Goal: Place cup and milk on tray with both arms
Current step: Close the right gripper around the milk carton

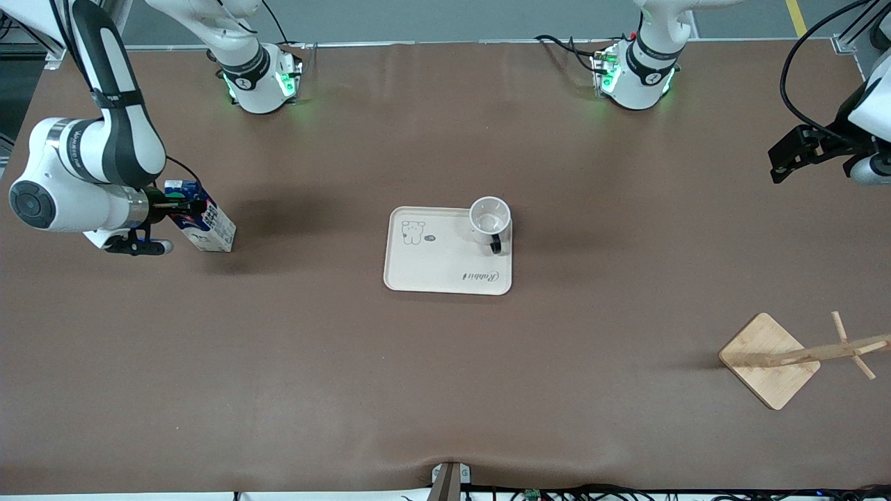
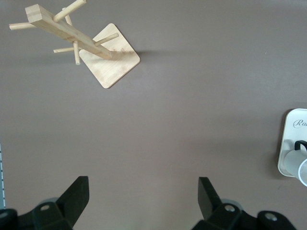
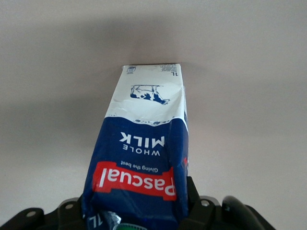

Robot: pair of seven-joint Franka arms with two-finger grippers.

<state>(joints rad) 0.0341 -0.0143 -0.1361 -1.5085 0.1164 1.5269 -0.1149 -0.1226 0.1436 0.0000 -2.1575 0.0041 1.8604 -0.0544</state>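
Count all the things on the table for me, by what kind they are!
Cups: 1, the cup on the tray
Milk cartons: 1, the milk
Trays: 1, the tray
Wooden racks: 1, the rack
Total: 4

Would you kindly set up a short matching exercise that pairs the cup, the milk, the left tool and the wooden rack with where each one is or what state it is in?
Things:
1. cup
2. milk
3. left tool
4. wooden rack

Places or states:
A. gripped near its top by the right tool, at the right arm's end of the table
B. open, holding nothing, waiting over bare table
C. standing on a corner of the tray
D. on the table at the left arm's end, nearer the front camera than the tray

Pairs: 1-C, 2-A, 3-B, 4-D
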